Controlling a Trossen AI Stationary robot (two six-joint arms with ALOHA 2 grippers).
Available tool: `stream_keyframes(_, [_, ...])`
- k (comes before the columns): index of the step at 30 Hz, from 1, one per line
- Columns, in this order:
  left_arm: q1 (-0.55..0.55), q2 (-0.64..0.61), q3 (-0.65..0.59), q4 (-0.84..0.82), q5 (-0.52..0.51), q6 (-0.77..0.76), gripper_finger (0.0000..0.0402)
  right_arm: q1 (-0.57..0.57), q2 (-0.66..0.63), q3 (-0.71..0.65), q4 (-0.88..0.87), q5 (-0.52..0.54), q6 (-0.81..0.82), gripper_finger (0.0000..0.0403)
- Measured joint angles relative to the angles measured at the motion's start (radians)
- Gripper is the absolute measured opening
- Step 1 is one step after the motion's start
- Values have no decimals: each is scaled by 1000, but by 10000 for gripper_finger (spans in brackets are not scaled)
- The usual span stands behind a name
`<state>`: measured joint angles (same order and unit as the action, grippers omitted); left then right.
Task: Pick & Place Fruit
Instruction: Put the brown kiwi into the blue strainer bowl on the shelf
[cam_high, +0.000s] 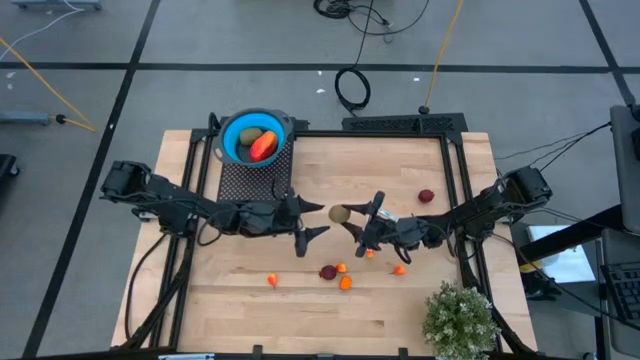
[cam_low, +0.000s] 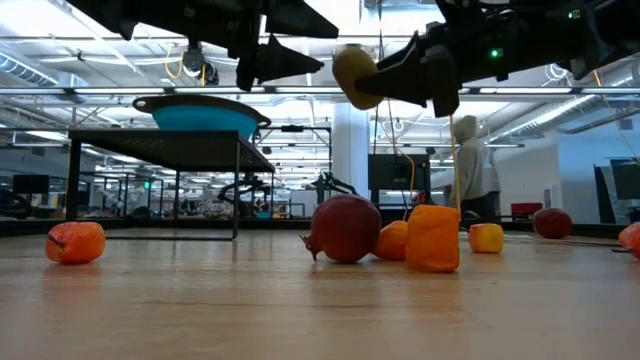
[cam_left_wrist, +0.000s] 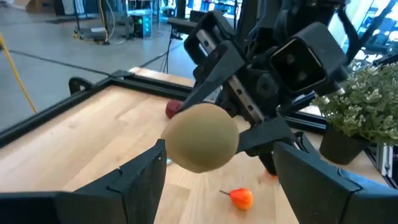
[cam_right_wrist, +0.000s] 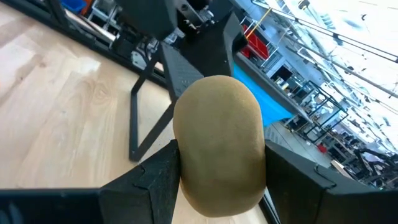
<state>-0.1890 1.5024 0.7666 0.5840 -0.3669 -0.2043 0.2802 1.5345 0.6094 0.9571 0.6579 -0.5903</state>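
Observation:
My right gripper (cam_high: 351, 218) is shut on the brownish-green oval fruit (cam_high: 340, 213) in mid-air above the table's middle. My left gripper (cam_high: 321, 221) is open and faces it from the left. Its two fingers stop just short of the fruit (cam_left_wrist: 202, 137), and I see no touch. A dark red fruit (cam_high: 328, 271) and several tiny orange ones (cam_high: 345, 283) lie on the table nearer the front. Another dark red fruit (cam_high: 426, 196) lies to the right. The red-orange piece (cam_high: 263, 146) lies in the blue bowl (cam_high: 236, 128). My right gripper pinches the oval fruit between its two fingers (cam_right_wrist: 155, 180), one on each flank (cam_right_wrist: 186, 155). The fingers come level from the table's right side. The fruit is lifted clear (cam_low: 355, 75), well above the fruits on the table, and its rounded end sticks out past the fingertips toward my left gripper.
The blue bowl sits on a black mesh stand (cam_high: 250, 180) at the far left; it also holds a green piece (cam_high: 250, 136). A bushy potted plant (cam_high: 460, 320) stands at the near right corner. One orange fruit (cam_high: 272, 280) lies apart on the left. A person (cam_low: 470, 165) stands beyond the table.

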Motion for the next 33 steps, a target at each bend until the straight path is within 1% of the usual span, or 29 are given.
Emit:
stream_keyframes(9, [4,8,3,6,-1,24,294,-5,0,1,34,-12,-3,199])
stream_keyframes(11, [8,23,15,10,-1,29,294,-5,0,1,34,-34,7,199])
stream_keyframes(18, [30,106,103,-3,4,54,294,-5,0,1,33,-31,4,199])
stream_keyframes(25, [45,129,180,-114,25,79,294,-4,0,1,10,-29,3,199])
stream_keyframes(30, [45,128,181,-135,24,68,294,-4,0,1,9,-30,5,199])
stream_keyframes(33, [45,128,181,-155,-4,50,289,-4,0,1,11,-30,8,199])
